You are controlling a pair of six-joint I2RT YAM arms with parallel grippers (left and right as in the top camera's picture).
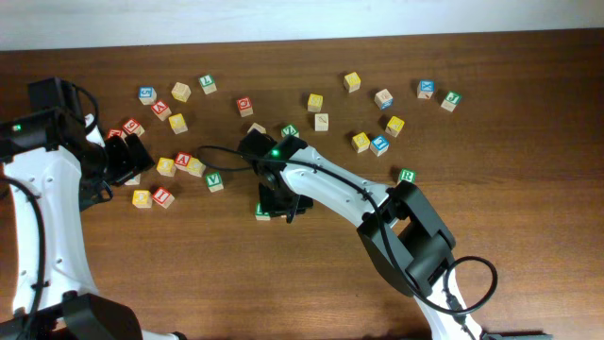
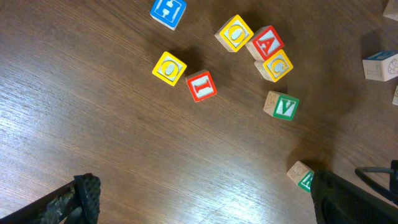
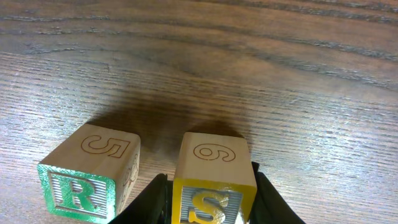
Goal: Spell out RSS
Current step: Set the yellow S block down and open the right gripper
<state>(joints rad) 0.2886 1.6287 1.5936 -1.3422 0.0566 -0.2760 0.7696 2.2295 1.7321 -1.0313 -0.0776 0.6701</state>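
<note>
The green R cube (image 3: 87, 180) rests on the wooden table (image 3: 249, 74). Just to its right sits a yellow S cube (image 3: 214, 186), a narrow gap apart from it. My right gripper (image 3: 211, 202) is shut on the S cube, one black finger against each side. In the overhead view that gripper (image 1: 276, 201) is near the table's middle, hiding the S cube, with the R cube (image 1: 262, 212) at its left. The R cube (image 2: 301, 176) also shows in the left wrist view. My left gripper (image 2: 205, 208) is open and holds nothing, at the left (image 1: 127, 162).
Letter cubes lie scattered across the far half, among them several yellow ones (image 1: 360, 142) whose letters I cannot read. A green V cube (image 2: 283, 106), a red I cube (image 2: 201, 85) and yellow O cubes (image 2: 169, 67) lie near my left gripper.
</note>
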